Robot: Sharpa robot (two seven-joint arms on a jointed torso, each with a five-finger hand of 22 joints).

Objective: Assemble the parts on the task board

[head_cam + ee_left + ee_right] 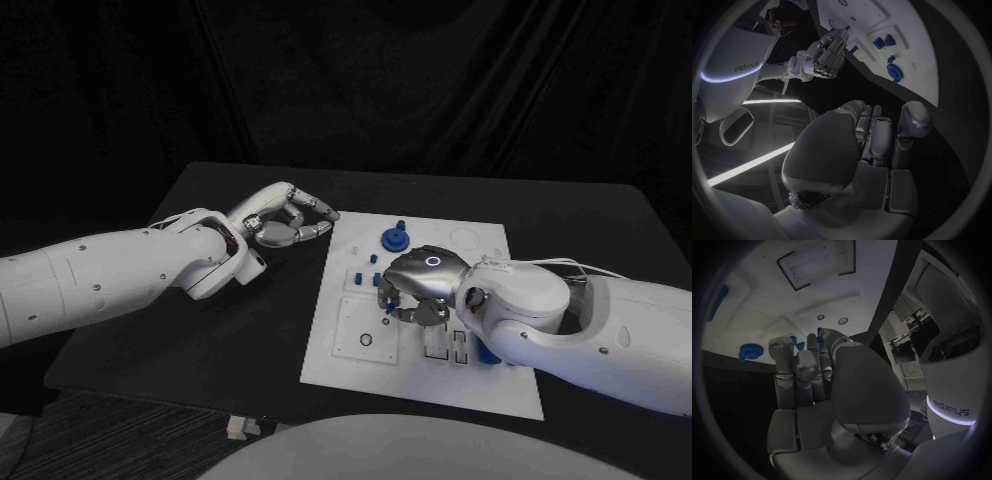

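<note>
White rectangular task board (476,375) lies flat in the middle of the black tabletop (216,340), long side running away from the robot. A round blue knob-like part (394,240) stands near the board's far end; small blue parts (356,277) sit in a row along the board's left portion. A rectangular recessed frame (365,338) with an oval hole occupies the near-left corner. Blue upright pieces (464,352) stand at the near right, partly hidden by the right wrist.

Right robot hand (418,285) is over the board's centre, fingers curled downward, fingertips (820,335) at a small blue part (819,331). It appears to pinch this piece, though the contact is mostly hidden; the hand blocks the board area beneath it.

Left robot hand (289,220) is off the board, just beside its far-left edge, above the tabletop. Fingers are curled inward, holding nothing visible: partly open. From its wrist camera the board's blue parts (895,72) lie beyond its fingers (873,130).
</note>
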